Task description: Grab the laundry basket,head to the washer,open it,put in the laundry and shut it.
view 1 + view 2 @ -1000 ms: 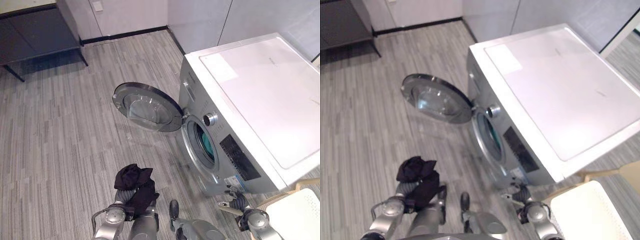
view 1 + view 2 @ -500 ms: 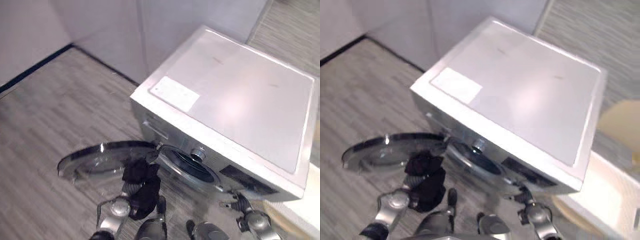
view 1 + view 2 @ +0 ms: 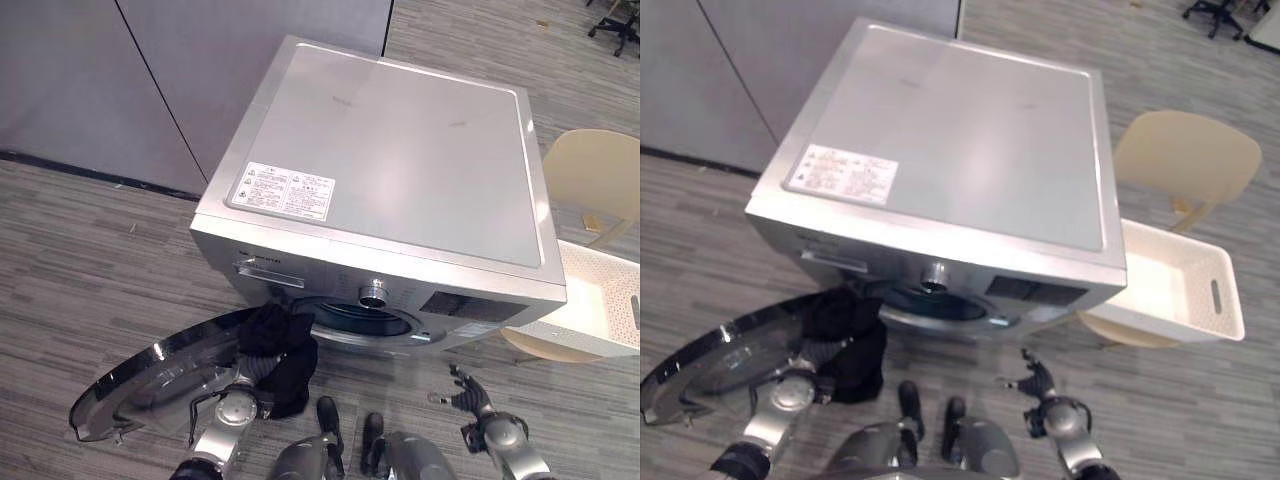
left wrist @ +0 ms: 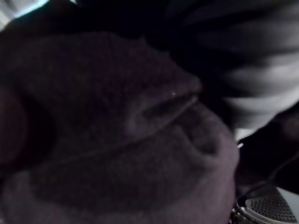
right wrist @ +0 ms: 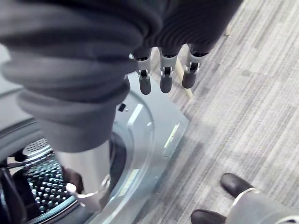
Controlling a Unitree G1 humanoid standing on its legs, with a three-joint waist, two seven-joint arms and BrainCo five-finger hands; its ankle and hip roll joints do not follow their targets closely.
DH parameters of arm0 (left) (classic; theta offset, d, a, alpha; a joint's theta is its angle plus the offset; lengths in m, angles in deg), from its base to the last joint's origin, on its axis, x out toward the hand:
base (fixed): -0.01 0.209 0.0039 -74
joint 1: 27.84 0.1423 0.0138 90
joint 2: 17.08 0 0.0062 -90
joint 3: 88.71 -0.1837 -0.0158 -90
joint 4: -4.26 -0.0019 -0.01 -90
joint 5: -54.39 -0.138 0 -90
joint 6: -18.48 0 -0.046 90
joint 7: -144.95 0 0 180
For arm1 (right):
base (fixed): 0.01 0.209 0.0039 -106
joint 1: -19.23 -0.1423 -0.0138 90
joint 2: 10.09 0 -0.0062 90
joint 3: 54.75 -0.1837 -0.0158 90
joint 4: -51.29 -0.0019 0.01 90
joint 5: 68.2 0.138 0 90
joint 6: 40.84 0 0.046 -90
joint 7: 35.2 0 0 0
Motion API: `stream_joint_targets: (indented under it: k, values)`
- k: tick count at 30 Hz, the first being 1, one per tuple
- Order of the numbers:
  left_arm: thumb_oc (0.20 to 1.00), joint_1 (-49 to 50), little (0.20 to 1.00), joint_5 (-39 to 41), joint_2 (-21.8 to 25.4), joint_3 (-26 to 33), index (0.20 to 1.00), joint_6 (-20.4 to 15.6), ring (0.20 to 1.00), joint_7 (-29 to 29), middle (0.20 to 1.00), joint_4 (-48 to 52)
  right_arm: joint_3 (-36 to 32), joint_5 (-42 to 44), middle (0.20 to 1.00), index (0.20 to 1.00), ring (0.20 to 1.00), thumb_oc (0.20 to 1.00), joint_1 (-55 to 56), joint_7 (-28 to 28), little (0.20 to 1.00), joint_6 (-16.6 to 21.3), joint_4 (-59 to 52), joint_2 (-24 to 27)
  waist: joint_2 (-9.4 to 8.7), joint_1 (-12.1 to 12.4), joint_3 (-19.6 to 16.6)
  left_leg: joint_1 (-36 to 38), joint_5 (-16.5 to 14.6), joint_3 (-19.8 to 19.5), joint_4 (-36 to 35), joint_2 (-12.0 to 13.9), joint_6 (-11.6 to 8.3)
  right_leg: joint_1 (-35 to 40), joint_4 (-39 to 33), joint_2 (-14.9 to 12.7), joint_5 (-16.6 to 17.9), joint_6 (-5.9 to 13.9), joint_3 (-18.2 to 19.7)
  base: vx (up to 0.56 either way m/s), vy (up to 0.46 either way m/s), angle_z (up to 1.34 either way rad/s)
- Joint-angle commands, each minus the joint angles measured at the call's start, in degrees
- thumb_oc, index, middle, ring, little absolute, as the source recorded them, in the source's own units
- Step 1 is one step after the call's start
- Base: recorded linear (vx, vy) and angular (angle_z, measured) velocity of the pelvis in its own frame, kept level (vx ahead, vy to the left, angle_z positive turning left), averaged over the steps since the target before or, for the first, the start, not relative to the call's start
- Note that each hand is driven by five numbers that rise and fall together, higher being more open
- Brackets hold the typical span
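Note:
A silver front-loading washer [image 3: 400, 150] stands before me with its round door [image 3: 150, 385] swung wide open toward the lower left. The dark drum opening [image 3: 365, 322] shows under the control knob. My left hand [image 3: 252, 372] is curled into a bundle of dark laundry [image 3: 278, 340], held up just at the left edge of the opening. Up close in the left wrist view is the dark cloth [image 4: 121, 140]. My right hand [image 3: 1035, 378] hangs low in front of the washer's right side, fingers [image 5: 161, 79] straight and holding nothing. The white laundry basket [image 3: 1200, 270] sits right of the washer.
A beige chair [image 3: 590, 175] stands under the white basket, right of the washer. Grey partition walls [image 3: 150, 70] run behind the machine. The open door juts out over the striped grey floor [image 3: 80, 270] at my left.
The camera has swung round to face the washer's front. My left hand with the dark laundry now sits closer to the drum opening. The right hand stays low and open.

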Motion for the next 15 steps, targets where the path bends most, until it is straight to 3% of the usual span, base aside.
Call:
stream_joint_targets:
  k: [1, 3, 5, 8, 11, 13, 15]
  values:
    - [0.200, -6.79, 0.200, 3.06, -0.25, -0.07, 0.200, -4.32, 0.200, -2.95, 0.200, 3.56, 0.43, 3.37, 1.000, 1.000, 1.000, 1.000, -3.92, -2.80, 1.000, 2.03, -2.63, 3.91, -0.32, 0.13, 5.23, -6.35, -5.72, -12.92, 10.40, 6.26, -4.94, 1.24, -7.46, -3.28, 4.71, 5.23, 0.38, -0.18, 0.000, -0.03]
    - [0.200, -11.25, 0.200, 3.93, -0.76, -1.45, 0.200, -5.28, 0.200, -5.52, 0.200, 5.19, 0.31, 4.81, 1.000, 1.000, 1.000, 1.000, -5.45, -4.00, 1.000, 2.61, -3.85, 3.84, 0.83, -1.11, 6.77, -10.00, -6.33, -16.67, 10.95, 5.35, -4.65, -6.28, -1.67, -3.32, 4.07, 5.32, 1.20, -0.13, 0.046, -0.16]
    - [0.200, -18.35, 0.200, 4.23, 0.50, -2.14, 0.200, -6.23, 0.200, -8.63, 0.200, 5.40, 0.12, 7.43, 1.000, 1.000, 1.000, 1.000, -6.67, -5.45, 1.000, 3.62, -6.36, 4.46, 1.13, -2.46, 8.43, -17.72, -8.96, -14.05, 17.74, 6.22, -3.82, -15.96, 6.95, -3.50, 1.53, 4.94, 3.90, -0.18, 0.131, -0.03]
    - [0.200, -22.98, 0.200, 3.66, 1.33, -2.95, 0.200, -6.53, 0.200, -10.28, 0.200, 5.26, -0.38, 8.57, 1.000, 1.000, 1.000, 1.000, -7.28, -6.17, 1.000, 4.27, -7.94, 4.62, 1.46, -3.42, 8.21, -23.13, -10.48, -12.88, 21.86, 7.25, -2.98, -22.30, 11.70, -3.81, 0.55, 4.40, 4.87, -0.10, 0.075, -0.39]
    - [0.200, -32.36, 0.200, 3.93, 3.20, -3.26, 0.200, -7.12, 0.200, -13.94, 0.200, 3.31, -0.35, 10.33, 1.000, 1.000, 1.000, 1.000, -9.25, -7.54, 1.000, 6.22, -10.12, 4.16, 1.73, -5.25, 8.63, -33.65, -13.14, -11.83, 30.64, 9.01, -1.94, -33.19, 18.62, -3.52, -0.41, 4.10, 6.79, -0.18, 0.067, -0.47]
    - [0.200, -49.05, 0.200, 2.98, 10.30, -5.50, 0.200, -6.66, 0.200, -18.83, 0.200, -3.86, 0.26, 11.89, 1.000, 1.000, 1.000, 1.000, -10.65, -7.80, 1.000, 9.00, -12.99, 4.15, 2.09, -7.89, 8.97, -43.57, -15.65, -11.55, 38.53, 10.95, -0.68, -43.06, 24.09, -2.42, -0.64, 4.11, 8.82, -0.13, 0.039, -0.42]
    - [0.200, -53.34, 0.200, 2.95, 12.02, -6.58, 0.200, -6.78, 0.200, -20.16, 0.200, -6.29, 0.24, 12.32, 1.000, 1.000, 1.000, 1.000, -11.04, -7.93, 1.000, 9.58, -13.07, 4.25, 2.21, -8.41, 8.99, -45.61, -16.23, -11.69, 40.18, 11.41, -0.43, -44.84, 25.10, -2.29, -0.77, 4.23, 9.04, -0.02, 0.012, -0.42]
